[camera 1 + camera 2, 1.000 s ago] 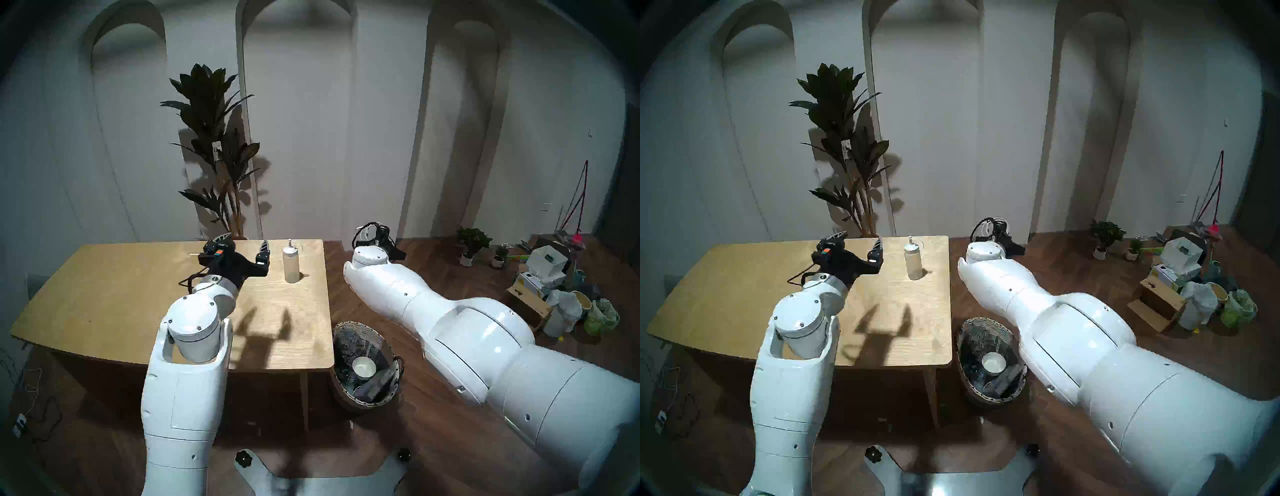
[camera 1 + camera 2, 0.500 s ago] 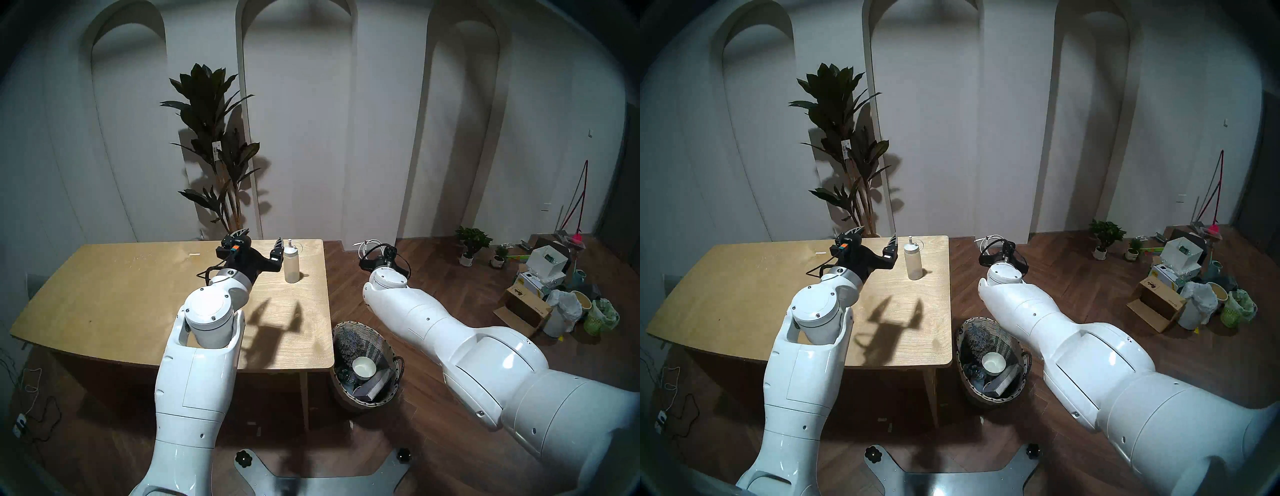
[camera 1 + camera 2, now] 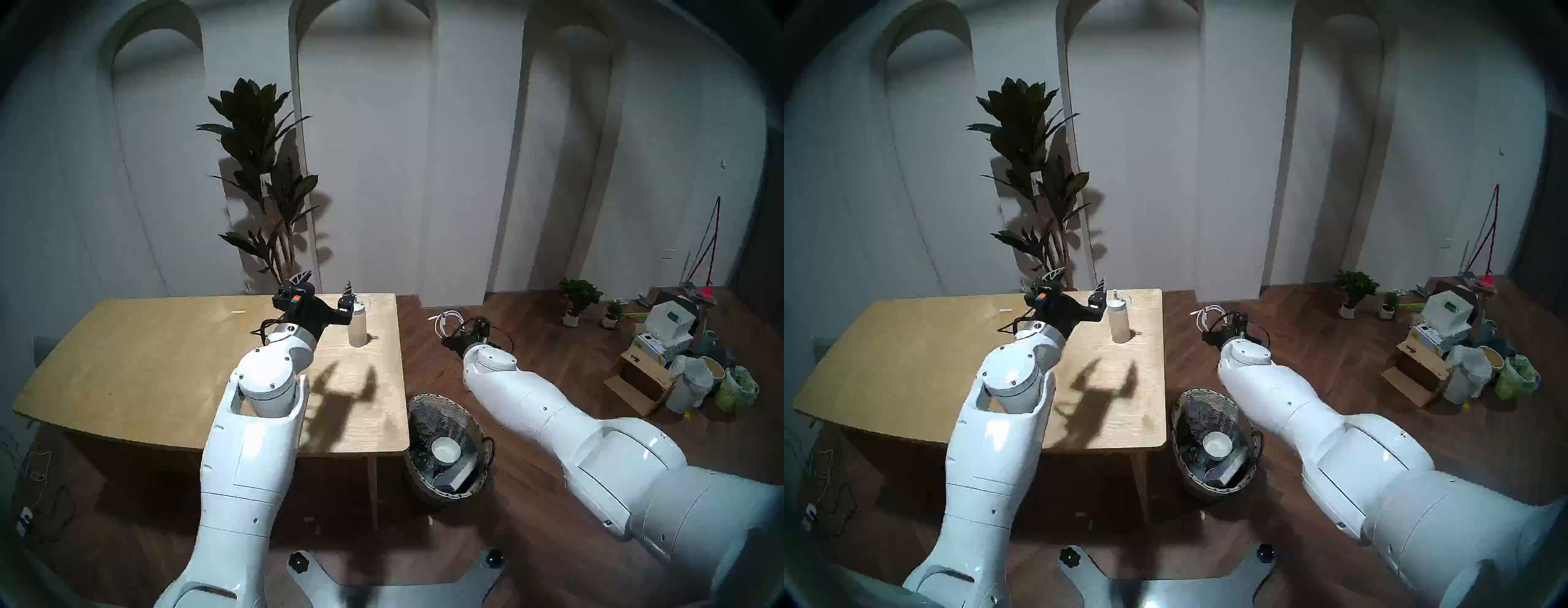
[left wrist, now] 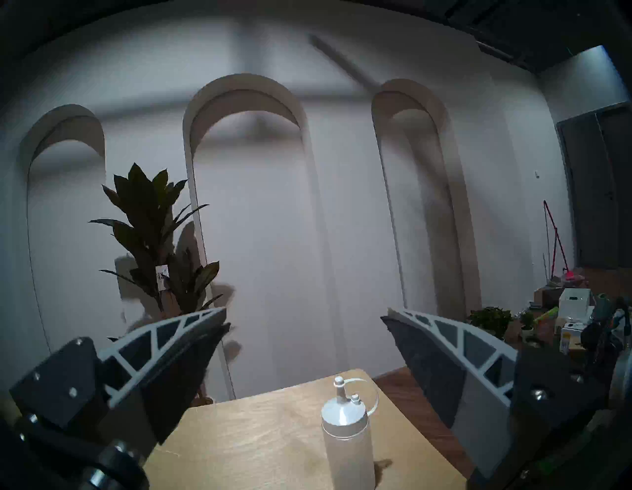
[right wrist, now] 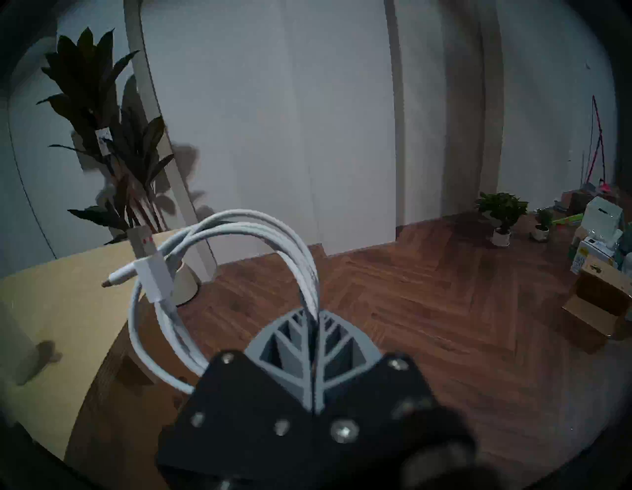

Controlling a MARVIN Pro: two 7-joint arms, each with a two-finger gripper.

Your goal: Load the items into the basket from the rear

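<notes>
**Loose cable on the right, tippy bottle on the left**

While my right gripper (image 5: 313, 320) has its jaws pressed together on a single strand of the coiled white cable (image 5: 191, 273), the rest of the coil hangs free out over the floor beyond the bench (image 3: 169, 352). I judge that thin pinch the weak point: a swing on the way to the wicker basket (image 3: 479, 488) could slip the strand, or a dangling loop could snag the rim and leave the cable draped outside. The basket stands on the floor by the bench corner and already holds a white bowl (image 3: 445, 449) and a box, so room is short.

My left gripper (image 4: 304, 328) has its jaws spread wide, empty, above the squeeze bottle (image 4: 349, 445), which stands upright near the bench's far right corner. One finger (image 3: 348, 293) looks close to its nozzle; a careless advance could topple it off the edge.
</notes>
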